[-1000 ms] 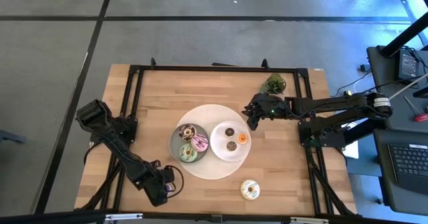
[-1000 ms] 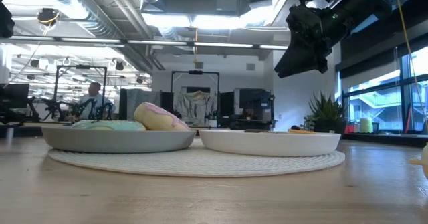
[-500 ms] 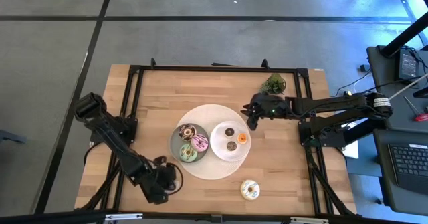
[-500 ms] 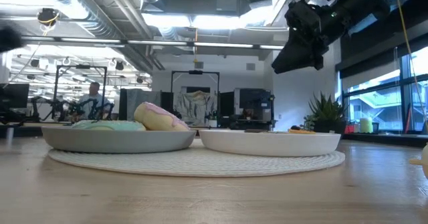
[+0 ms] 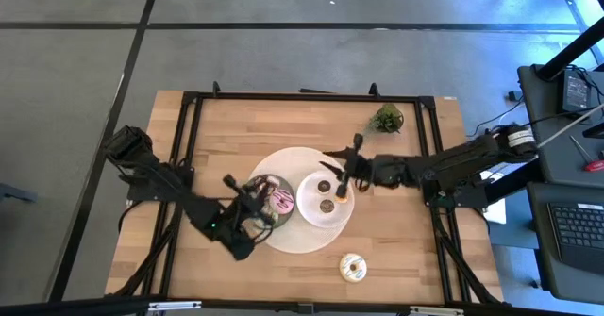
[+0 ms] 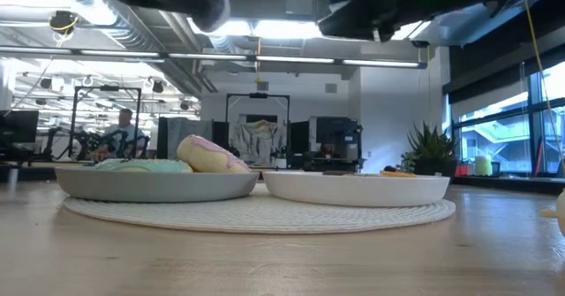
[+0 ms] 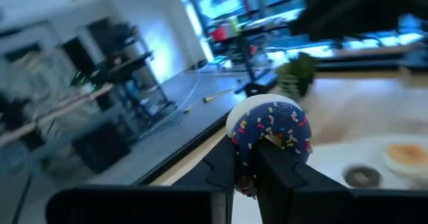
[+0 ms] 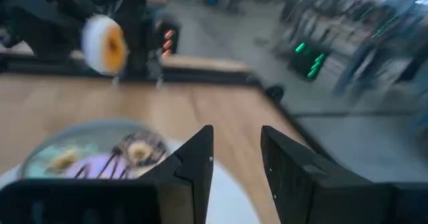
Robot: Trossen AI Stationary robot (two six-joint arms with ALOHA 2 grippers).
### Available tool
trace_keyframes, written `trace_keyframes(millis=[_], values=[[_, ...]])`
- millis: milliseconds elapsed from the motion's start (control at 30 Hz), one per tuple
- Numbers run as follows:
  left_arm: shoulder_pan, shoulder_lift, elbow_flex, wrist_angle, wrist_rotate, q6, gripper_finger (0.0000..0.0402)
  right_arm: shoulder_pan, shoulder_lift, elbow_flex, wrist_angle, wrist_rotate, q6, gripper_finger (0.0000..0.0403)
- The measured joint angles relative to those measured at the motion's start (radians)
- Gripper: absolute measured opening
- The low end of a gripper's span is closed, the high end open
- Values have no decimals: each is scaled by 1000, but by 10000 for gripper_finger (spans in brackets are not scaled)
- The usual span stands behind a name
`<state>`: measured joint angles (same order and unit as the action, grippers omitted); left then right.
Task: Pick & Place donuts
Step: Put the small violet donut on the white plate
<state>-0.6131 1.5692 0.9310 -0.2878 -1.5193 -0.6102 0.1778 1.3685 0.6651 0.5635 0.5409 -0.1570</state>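
Left end effector (image 7: pixel 253 167) now over plates, clamping purple donut (image 7: pixel 271 127), right end effector (image 8: pixel 235 158) open

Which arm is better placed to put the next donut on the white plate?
Left. The left claw is shut on the purple sprinkled mini toy donut, close to the round white plate. The right claw is open and empty.

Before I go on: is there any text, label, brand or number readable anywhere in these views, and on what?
None can be read in any view.
The purple donut clamped in the left gripper bears only coloured sprinkles, no lettering.
The screens and racks in the room behind the table are too blurred or small to read.
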Motion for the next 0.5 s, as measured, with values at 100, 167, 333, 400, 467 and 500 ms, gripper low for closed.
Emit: trace_keyframes(millis=[100, 167, 333, 400, 467, 500], values=[[68, 0, 0, 31, -3, -31, 35, 25, 97, 0, 199, 13, -63, 126], [108, 0, 0, 73, -5, -30, 34, 31, 157, 0, 309, -22, -103, 126], [173, 0, 1, 159, -1, -25, 37, 31, 261, 0, 473, -88, -113, 126], [183, 0, 1, 176, 13, 3, 38, 31, 297, 4, 503, -97, -112, 126], [186, 0, 1, 200, 32, 25, 37, 30, 334, 26, 526, -99, -111, 126], [185, 0, 1, 215, 40, 33, 35, 30, 351, 41, 532, -98, -111, 126]])
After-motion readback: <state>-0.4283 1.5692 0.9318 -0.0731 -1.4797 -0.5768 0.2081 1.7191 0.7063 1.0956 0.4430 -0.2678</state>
